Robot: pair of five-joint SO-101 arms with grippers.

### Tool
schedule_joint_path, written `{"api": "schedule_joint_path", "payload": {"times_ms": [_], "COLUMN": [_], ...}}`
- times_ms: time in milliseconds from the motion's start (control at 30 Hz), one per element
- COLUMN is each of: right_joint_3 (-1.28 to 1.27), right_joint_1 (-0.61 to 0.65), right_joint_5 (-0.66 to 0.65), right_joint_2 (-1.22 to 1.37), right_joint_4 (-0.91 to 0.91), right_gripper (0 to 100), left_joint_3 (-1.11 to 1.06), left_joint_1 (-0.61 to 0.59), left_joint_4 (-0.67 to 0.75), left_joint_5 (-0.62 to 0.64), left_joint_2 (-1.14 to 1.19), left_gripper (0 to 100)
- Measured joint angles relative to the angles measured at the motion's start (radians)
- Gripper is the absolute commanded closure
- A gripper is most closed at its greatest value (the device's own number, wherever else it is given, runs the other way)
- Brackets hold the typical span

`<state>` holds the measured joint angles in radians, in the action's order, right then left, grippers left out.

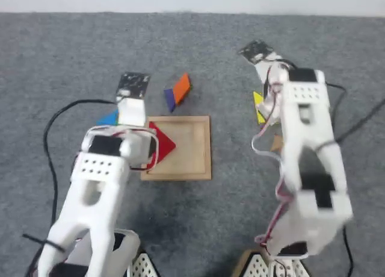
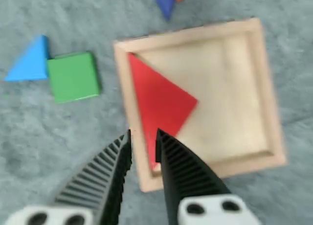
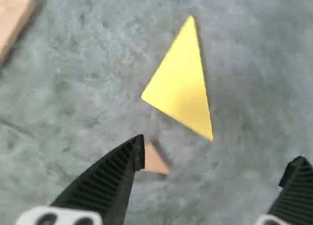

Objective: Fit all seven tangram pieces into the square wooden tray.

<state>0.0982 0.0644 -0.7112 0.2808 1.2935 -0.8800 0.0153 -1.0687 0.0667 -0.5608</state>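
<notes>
In the middle of the high view, a square wooden tray [image 1: 194,150], flat on grey carpet [image 1: 60,48]. Inside it, a red triangle [image 1: 161,142], long side along the tray's left wall, apex toward the middle, bare wood around it. Just above the tray's upper edge, toward the upper middle of the frame, a dark blue piece [image 1: 171,97] and an orange piece [image 1: 183,87], touching each other, off the tray. Left of the tray, a blue triangle [image 1: 108,117], half under the left arm [image 1: 96,180]; in the left wrist view, touching a green square [image 2: 73,76], both near the tray's wall but apart from it. Right of the tray, well apart, a yellow triangle [image 1: 258,107] on the carpet, partly behind the right arm [image 1: 307,144]. Below it, a light-brown piece [image 1: 277,143], peeking out beside the same arm.

Left gripper [image 2: 143,134] over the tray's left wall as the high view frames it. Fingers a narrow slit apart, one outside the wall, the other over the red triangle's tip; nothing visibly pinched. Right gripper [image 3: 218,147] above the carpet, fingers spread wide and holding nothing, yellow triangle just ahead of them, light-brown piece just beside one fingertip.
</notes>
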Motion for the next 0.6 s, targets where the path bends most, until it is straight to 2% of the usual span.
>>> {"api": "schedule_joint_path", "payload": {"times_ms": [200,367,600], "right_joint_3": [0.307,0.436,0.468], "right_joint_1": [0.003,0.021,0.064], "right_joint_5": [-0.147,-0.167,-0.167], "right_joint_2": [0.307,0.453,0.496], "right_joint_4": [0.141,0.192,0.195], "right_gripper": [57.3,57.1,57.1], "left_joint_3": [-0.149,-0.219,-0.272], "left_joint_1": [-0.103,-0.152,-0.167], "left_joint_4": [0.150,0.203,0.238], "left_joint_5": [-0.084,-0.115,-0.121], "left_joint_2": [-0.072,-0.121,-0.186], "left_gripper": [91,91,92]}}
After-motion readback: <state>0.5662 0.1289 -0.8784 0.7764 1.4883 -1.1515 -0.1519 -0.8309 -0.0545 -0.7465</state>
